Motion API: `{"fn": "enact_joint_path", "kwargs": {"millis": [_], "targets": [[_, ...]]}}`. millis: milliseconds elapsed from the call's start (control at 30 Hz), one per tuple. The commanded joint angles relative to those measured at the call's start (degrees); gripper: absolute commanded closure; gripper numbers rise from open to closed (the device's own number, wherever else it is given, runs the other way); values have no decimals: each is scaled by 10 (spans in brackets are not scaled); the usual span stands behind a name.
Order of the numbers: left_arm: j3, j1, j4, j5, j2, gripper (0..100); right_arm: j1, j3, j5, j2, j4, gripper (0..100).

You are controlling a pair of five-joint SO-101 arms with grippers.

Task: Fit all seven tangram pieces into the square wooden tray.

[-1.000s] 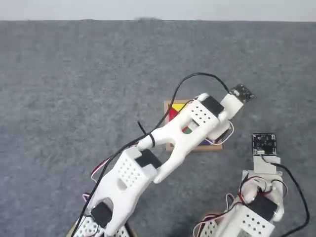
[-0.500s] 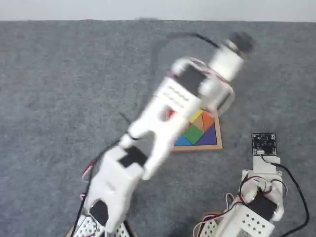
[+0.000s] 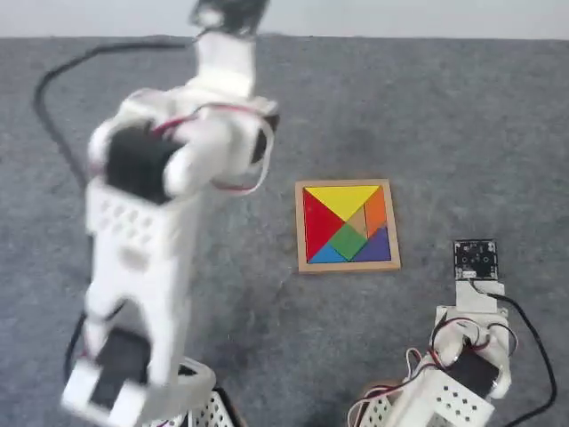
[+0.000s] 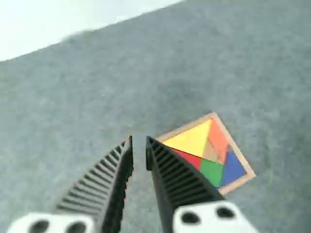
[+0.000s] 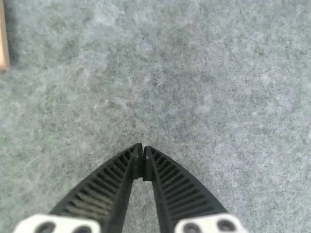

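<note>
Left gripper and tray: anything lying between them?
Nothing. In the left wrist view, only bare grey mat lies between the shut left gripper and the tray.

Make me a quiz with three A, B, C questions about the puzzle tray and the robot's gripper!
1. Where does the yellow piece lie in the wooden tray?
A) along the edge at the top of the high view
B) along the bottom edge
C) outside the tray

2. What colour is the square piece in the middle?
A) pink
B) green
C) black

3. How is the right gripper?
A) shut on a piece
B) wide open
C) shut, holding nothing

Answers: 1 A, the yellow triangle fills the tray's top edge. 2 B, the square shows green. 3 C, its tips meet over bare carpet.
</note>
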Motion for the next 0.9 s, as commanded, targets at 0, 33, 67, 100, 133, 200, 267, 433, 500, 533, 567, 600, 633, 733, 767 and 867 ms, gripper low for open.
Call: {"fn": "enact_joint_path", "kwargs": {"millis": [0,33,67,100,133,200,267,433,500,533,567,600,633,733,767,867], "targets": [[277,-47,-117,-6,-230,957,3,10,10,-7,2,989],[354,-62,-156,-6,-282,957,3,10,9,-7,2,989],[432,-76,-199,-6,-335,957,3,10,9,-7,2,989],[514,-91,-239,-11,-388,957,3,10,8,-7,1,989],[590,-103,-275,-23,-436,957,3,10,8,-7,1,989],[732,-120,-337,-54,-533,955,2,10,7,-7,0,989],[845,-138,-368,-75,-616,953,2,10,7,-7,0,989],[1005,-183,-366,-84,-775,953,-15,10,6,-7,-1,989],[1056,-193,-373,-84,-817,953,-40,10,6,-7,-1,989],[1083,-196,-381,-84,-834,952,-56,10,9,-7,-2,989],[1110,-196,-387,-84,-851,952,-74,10,10,-7,-2,989],[1140,-194,-392,-84,-866,952,-95,9,10,-7,-5,989],[1166,-194,-400,-84,-880,952,-116,9,10,-7,-7,989],[1236,-199,-415,-84,-920,952,-167,9,10,-7,-9,989],[1253,-199,-411,-84,-935,952,-180,9,10,-7,-8,989],[1308,-194,-399,-84,-971,952,-201,8,10,-7,-7,989]]}}
